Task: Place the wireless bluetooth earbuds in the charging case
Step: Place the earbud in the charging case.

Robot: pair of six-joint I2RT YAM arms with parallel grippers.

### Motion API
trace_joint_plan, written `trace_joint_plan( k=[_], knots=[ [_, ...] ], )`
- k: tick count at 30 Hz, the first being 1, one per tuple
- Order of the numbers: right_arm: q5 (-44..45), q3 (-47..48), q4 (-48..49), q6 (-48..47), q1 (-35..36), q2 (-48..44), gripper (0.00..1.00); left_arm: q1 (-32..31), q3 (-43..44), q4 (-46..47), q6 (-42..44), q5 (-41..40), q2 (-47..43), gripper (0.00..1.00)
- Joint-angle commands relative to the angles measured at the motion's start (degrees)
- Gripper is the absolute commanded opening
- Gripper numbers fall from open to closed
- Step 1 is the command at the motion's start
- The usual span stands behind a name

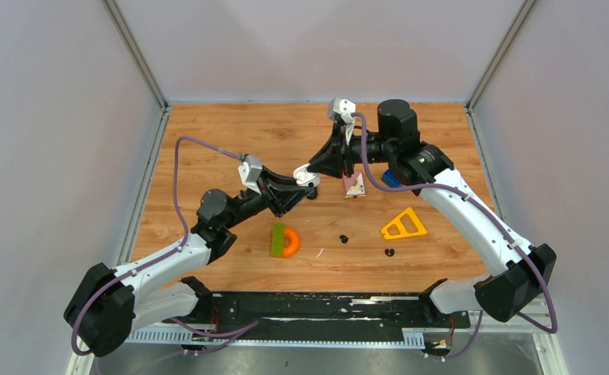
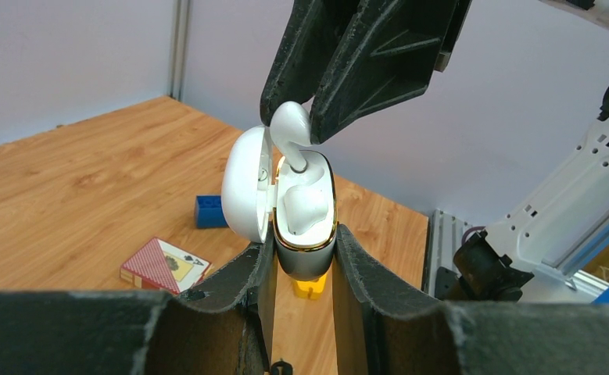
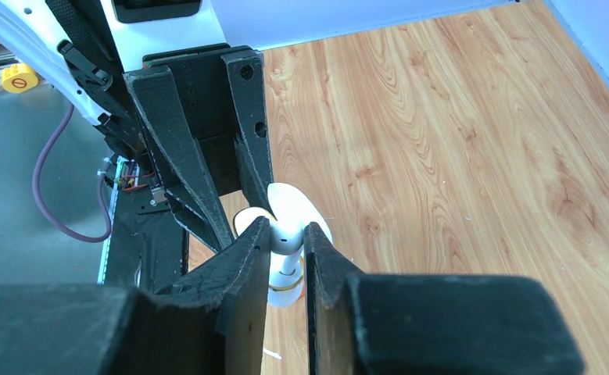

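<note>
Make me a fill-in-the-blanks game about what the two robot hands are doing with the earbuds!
The left gripper holds the charging case with its lid ____.
The earbud pinched by the right gripper is coloured ____.
A second earbud already sits ____ the case.
____ black earbuds lie on the table.
Missing words: open, white, inside, two.

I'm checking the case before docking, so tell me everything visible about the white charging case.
The charging case is a glossy white oval with a gold rim, its lid hinged open sideways. The left pincer clamps its body upright. One seated earbud fills a slot; the right pincer holds a second earbud, stem entering the other slot.
</note>
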Motion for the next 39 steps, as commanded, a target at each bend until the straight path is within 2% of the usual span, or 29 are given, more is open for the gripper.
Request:
trace_joint_plan(
  k=[1,17,28,39],
  knots=[
    [0.3,0.7,0.4,-0.9,-0.3,-1.7,0.11,0.6,0.1,4.7,-1.3,-0.9,-0.8,0.00],
    [0.2,-1.0,0.5,-0.9,-0.4,-2.5,0.16,0.7,-0.5,5.9,-1.2,-2.9,-0.9,0.00],
    [-0.5,-1.3,1.5,0.3,-0.6,-1.9,0.23,0.8,-0.4,5.2,-0.5,-1.9,-1.0,0.00],
    [0.2,-2.3,2.2,0.8,-0.5,-1.7,0.37,0.8,0.5,3.5,0.7,-0.9,-0.2,0.00]
  ],
)
